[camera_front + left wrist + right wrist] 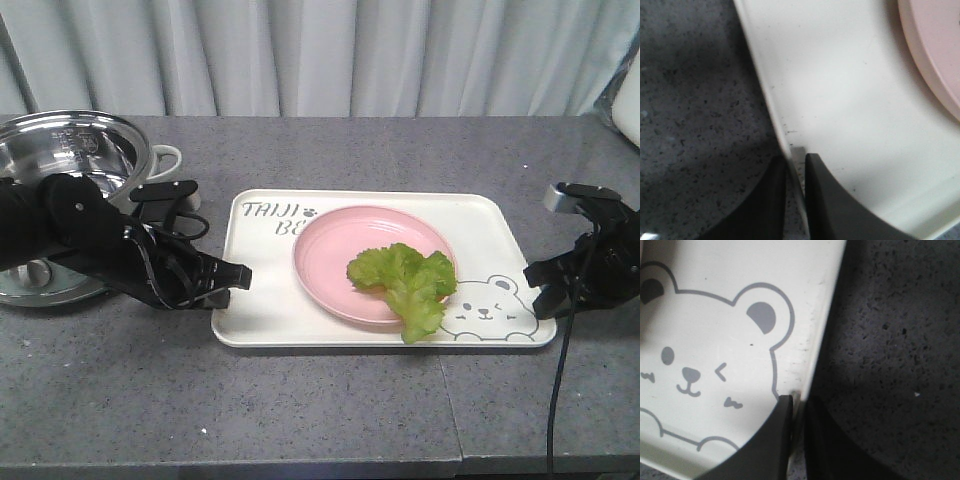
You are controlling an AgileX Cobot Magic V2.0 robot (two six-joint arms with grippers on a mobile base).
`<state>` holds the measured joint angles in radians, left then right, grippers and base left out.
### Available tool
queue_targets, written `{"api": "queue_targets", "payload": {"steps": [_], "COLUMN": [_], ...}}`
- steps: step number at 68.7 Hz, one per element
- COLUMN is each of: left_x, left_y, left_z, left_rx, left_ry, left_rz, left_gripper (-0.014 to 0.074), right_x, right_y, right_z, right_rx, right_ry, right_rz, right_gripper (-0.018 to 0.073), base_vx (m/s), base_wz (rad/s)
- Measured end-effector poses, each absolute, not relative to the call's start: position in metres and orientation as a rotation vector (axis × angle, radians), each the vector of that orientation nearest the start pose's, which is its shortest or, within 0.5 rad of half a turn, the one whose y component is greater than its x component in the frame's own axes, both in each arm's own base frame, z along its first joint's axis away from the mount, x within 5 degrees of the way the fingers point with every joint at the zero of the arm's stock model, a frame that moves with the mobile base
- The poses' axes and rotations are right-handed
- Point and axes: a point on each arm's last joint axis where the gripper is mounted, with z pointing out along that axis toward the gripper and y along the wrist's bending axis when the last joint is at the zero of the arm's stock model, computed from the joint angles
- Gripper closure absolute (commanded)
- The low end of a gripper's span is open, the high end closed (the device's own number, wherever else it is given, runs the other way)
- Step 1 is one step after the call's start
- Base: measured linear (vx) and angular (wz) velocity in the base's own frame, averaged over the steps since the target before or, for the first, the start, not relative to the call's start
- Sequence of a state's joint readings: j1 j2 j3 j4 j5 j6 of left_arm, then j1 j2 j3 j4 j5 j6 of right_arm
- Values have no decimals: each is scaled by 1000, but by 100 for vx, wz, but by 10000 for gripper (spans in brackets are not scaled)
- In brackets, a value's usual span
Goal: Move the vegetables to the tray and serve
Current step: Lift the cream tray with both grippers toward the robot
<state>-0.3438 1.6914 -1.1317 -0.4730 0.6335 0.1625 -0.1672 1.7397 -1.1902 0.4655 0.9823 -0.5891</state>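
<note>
My left gripper (796, 161) is closed down on the left rim of the tray (262, 292), one finger inside on the cream floor and the other outside over the grey table (300, 410), with the thin edge caught in the narrow slot between them. My right gripper (799, 404) pinches the opposite rim the same way, just beside the ear of the winking bear (705, 355) printed in that corner. Both wrist views are close and soft, so I cannot be sure how firmly the pads bear on the plastic, though the rim plainly runs between them on each side. The lettuce (405, 285) is not in either grip. It lies on the pink plate (330, 250), which stands in the middle of the tray, and the leaf's lower lobe hangs over the plate's near edge onto the tray floor, touching the bear drawing. It lies between my two grippers, nearer the right one and well apart from the left. The tray looks flat on the table. Behind my left arm stands a steel pot (70, 150).
</note>
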Motion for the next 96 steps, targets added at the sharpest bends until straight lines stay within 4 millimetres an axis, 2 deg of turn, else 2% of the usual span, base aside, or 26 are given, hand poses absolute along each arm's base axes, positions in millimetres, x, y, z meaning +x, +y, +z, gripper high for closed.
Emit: {"api": "queue_targets", "payload": {"steps": [24, 39, 50, 60, 72, 96], "left_x": [296, 277, 263, 250, 241, 237], "left_y": [-131, -124, -115, -103, -90, -84], "left_z": [282, 308, 320, 329, 334, 337], "left_rx": [313, 347, 345, 321, 258, 196], "left_ry": [2529, 2484, 2486, 2515, 2560, 2570], "left_rz": [-541, -533, -487, -382, -251, -185], "left_gripper": [603, 603, 603, 603, 603, 603], "right_x": [310, 296, 292, 291, 291, 290], "right_y": [-15, -11, -3, 19, 39, 45], "right_z": [275, 295, 301, 301, 302, 304], "right_rx": [-291, -307, -328, -414, -425, -381], "right_ry": [2714, 2678, 2663, 2660, 2653, 2655], "right_rz": [456, 480, 525, 549, 592, 643], "right_gripper": [564, 564, 564, 564, 563, 561], "base_vx": [0, 0, 0, 0, 0, 0], "base_wz": [0, 0, 0, 0, 0, 0]}}
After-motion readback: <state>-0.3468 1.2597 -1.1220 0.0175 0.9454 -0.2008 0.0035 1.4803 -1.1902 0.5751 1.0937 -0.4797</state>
